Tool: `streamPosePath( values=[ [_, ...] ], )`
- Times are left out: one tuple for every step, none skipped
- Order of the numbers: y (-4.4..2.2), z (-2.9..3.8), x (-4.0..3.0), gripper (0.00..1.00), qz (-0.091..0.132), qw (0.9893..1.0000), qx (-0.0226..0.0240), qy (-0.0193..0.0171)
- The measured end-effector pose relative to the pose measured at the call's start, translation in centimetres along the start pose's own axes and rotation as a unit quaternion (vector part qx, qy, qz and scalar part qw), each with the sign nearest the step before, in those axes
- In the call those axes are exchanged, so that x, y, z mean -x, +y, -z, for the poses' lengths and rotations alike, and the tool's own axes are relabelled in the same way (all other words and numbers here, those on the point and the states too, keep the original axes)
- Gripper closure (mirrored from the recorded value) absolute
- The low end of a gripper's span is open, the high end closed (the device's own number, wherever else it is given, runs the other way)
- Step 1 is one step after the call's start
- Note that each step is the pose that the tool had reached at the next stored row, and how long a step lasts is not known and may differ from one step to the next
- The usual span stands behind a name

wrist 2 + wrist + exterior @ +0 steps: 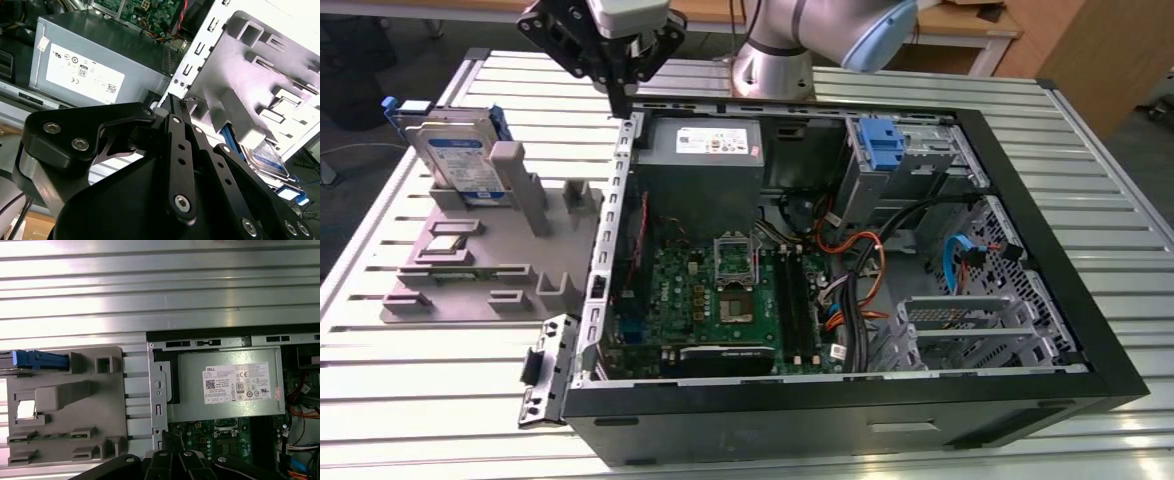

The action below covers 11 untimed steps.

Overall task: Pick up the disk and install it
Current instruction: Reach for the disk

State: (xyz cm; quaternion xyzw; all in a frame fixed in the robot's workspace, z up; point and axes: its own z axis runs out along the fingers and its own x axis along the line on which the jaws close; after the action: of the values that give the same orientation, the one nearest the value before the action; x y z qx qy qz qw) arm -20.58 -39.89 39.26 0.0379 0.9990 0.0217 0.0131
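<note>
At the exterior view's left the disk [459, 155], a flat silver rectangular hard drive with a white-and-blue label and a blue plastic frame, stands on edge in a slot of the matte grey moulded plastic fixture [467, 270]. Its right edge is partly hidden behind a grey post of that fixture. In the first wrist view the disk [40, 360] appears edge-on as a thin blue strip, cut off at the picture's edge. In the second wrist view just a corner of it [272, 162] peeps out past the fixture. The fixture lies on the ribbed, shiny aluminium slat table [427, 390], just beside the case.

Next comes the black metal gripper [624, 103], its upper body cut off by the picture's top edge. It hangs over the case's corner by the power supply, well apart from the disk. In the second wrist view the gripper [172, 97] shows its slim bolted fingers [176, 142] run together to one tip with no gap, holding nothing.

Further right, the open black steel computer case [854, 405] lies on its side. Inside are:
- a boxy grey power supply [700, 150] with a white sticker
- a green circuit board [720, 295], partly hidden by cabling
- a tall narrow blue plastic latch piece [881, 145]
- a perforated bare-metal drive cage [961, 325]

The glossy silver-and-blue robot arm [814, 40] is cut off at the top.
</note>
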Motion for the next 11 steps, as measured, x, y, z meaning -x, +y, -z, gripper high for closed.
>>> streamPosePath(
  values=[
    [-0.02, 0.0, -0.19, 0.9, 0.0, 1.0, 0.0, 0.0],
    [-0.03, 0.0, -0.4, 0.9, 0.0, 1.0, 0.0, 0.0],
    [-0.04, 0.0, -0.57, 0.9, 0.0, 1.0, 0.0, 0.0],
    [-0.06, 0.01, -0.74, 0.9, 0.0, 1.0, 0.0, 0.0],
    [-0.07, 0.0, -0.85, 0.9, 0.0, 1.0, 0.0, 0.0],
    [-0.07, 0.0, -0.92, 0.9, 0.0, 1.0, 0.0001, 0.0],
    [-0.07, 0.0, -0.93, 0.9, 0.0, 1.0, 0.0001, 0.0],
    [-0.07, 0.01, -0.93, 0.9, 0.0, 1.0, 0.0, 0.0],
    [-0.07, 0.01, -0.94, 0.9, 0.0, 1.0, 0.0, 0.0],
    [-0.08, 0.01, -0.98, 0.9, 0.0, 1.0, 0.0, 0.0],
    [-0.08, 0.01, -1.04, 0.9, 0.0, 1.0, 0.0, 0.0]
  ],
)
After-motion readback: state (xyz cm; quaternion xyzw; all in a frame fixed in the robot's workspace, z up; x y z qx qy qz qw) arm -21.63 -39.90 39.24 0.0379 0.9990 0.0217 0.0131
